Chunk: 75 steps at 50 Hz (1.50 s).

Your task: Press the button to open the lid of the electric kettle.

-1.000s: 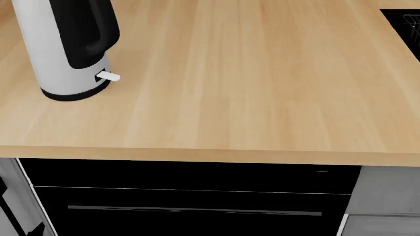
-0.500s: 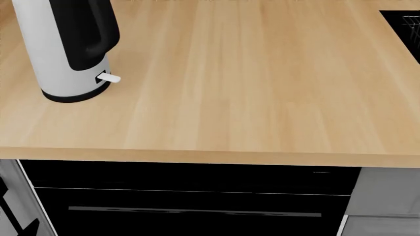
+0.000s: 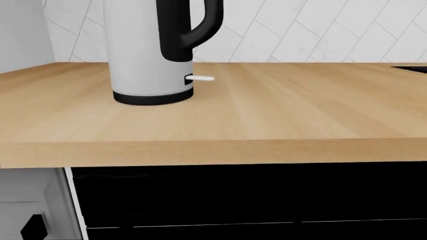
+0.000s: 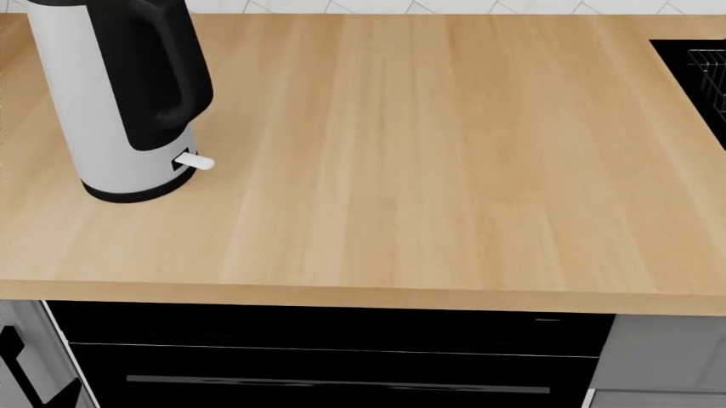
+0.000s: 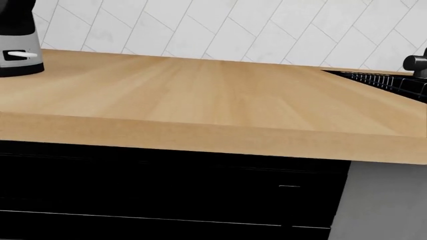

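Note:
The electric kettle (image 4: pixel 97 119) stands upright at the far left of the wooden counter, silvery-white with a big black loop handle (image 4: pixel 170 72) and a black base ring. It also shows in the left wrist view (image 3: pixel 143 60), and its base edge shows in the right wrist view (image 5: pixel 17 55). A white oblong lever tab (image 4: pixel 195 161) sticks out near its base. The kettle's top is cut off in every view, so the button and the lid are out of view. The left gripper's black tip shows at the bottom left corner of the head view.
The wooden counter (image 4: pixel 431 153) stretches right to a black sink with a wire rack (image 4: pixel 698 64). Black oven fronts (image 4: pixel 329 357) sit below the counter's front edge. A white tiled wall (image 5: pixel 233 30) backs the counter.
The head view has tilted up a little: the kettle and counter sit lower in the picture now, and the counter's back edge has come into view. Nothing on the counter has moved.

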### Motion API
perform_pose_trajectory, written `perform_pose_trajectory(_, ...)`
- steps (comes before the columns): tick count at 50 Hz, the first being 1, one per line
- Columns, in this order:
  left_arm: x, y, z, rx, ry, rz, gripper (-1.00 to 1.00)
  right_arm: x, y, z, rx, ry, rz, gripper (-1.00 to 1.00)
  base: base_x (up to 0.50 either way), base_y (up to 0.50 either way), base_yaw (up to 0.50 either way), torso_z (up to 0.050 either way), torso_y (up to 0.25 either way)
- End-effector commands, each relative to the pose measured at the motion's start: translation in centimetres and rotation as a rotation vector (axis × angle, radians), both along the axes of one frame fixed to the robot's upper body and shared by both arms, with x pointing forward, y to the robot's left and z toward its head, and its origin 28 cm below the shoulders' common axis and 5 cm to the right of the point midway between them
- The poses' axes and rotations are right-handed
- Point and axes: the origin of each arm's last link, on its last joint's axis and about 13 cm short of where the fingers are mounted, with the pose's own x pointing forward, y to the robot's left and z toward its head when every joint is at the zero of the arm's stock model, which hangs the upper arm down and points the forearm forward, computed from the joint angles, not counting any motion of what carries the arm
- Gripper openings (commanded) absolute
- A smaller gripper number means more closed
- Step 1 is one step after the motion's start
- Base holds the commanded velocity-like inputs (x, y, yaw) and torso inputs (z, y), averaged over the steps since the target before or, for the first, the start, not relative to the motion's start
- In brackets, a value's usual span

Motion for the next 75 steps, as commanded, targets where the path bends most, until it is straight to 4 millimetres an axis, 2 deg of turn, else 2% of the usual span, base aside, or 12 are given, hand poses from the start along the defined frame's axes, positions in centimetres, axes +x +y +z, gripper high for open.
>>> perform_pose_trajectory(1,0.0,0.0,-0.3,0.005,0.009,-0.014,1.00,-0.1,0.0,0.0,-0.010,-0.003,0.001,1.00,0.00,0.00,0.00,0.049,0.000)
perform_pose_trajectory(23,-0.4,-0.4,0.6,-0.086,0.070,-0.024,1.00,-0.2,0.0,1.0,0.020,0.013,-0.024,1.00,0.00,0.00,0.00,0.038,0.000)
perform_pose_trajectory(25,-0.6,-0.6,1.2,-0.046,0.073,-0.035,1.00,-0.1,0.3,3.4,-0.017,-0.020,-0.023,1.00,0.00,0.00,0.00,0.000,0.000)
perform_pose_trajectory(30,-0.7,-1.3,7.4,-0.012,0.067,-0.050,1.00,-0.7,0.4,9.2,-0.067,-0.070,-0.021,1.00,0.00,0.00,0.00,0.000,0.000)
perform_pose_trajectory(35,-1.8,-1.4,11.2,-0.014,0.043,-0.050,1.00,-1.8,0.3,13.6,-0.063,-0.135,-0.040,1.00,0.00,0.00,0.00,0.000,0.000)
perform_pose_trajectory(41,-2.7,-0.7,15.1,-0.005,-0.028,0.001,1.00,-2.6,0.2,17.2,-0.071,-0.186,-0.052,1.00,0.00,0.00,0.00,0.000,0.000)
perform_pose_trajectory(45,-3.3,-0.5,16.8,0.012,0.006,0.030,1.00,-2.4,-0.2,18.0,-0.074,-0.160,-0.075,1.00,0.00,0.00,0.00,0.000,0.000)
perform_pose_trajectory(48,-3.6,-0.9,18.6,0.030,0.065,-0.019,1.00,-2.1,-3.9,21.6,-0.164,-0.298,-0.366,1.00,0.00,0.00,0.00,0.000,0.000)
perform_pose_trajectory(50,-4.1,-0.8,18.9,-0.002,0.054,-0.013,1.00,-2.8,-3.2,21.2,-0.142,-0.240,-0.426,1.00,0.00,0.00,0.00,0.000,0.000)
perform_pose_trajectory(52,-4.4,-0.5,19.6,0.026,0.055,-0.011,1.00,-4.2,-1.9,20.7,-0.101,-0.150,-0.158,1.00,0.00,0.00,0.00,0.000,0.000)
perform_pose_trajectory(54,-4.5,-0.2,19.8,0.084,0.111,-0.018,1.00,-4.3,-1.9,19.6,-0.076,-0.104,-0.042,1.00,0.13,0.00,0.00,0.000,0.000)
perform_pose_trajectory(75,-4.6,-0.2,19.7,0.080,0.117,-0.017,1.00,-4.0,-2.2,18.8,-0.120,-0.097,-0.057,1.00,0.29,0.00,0.00,0.000,0.000)
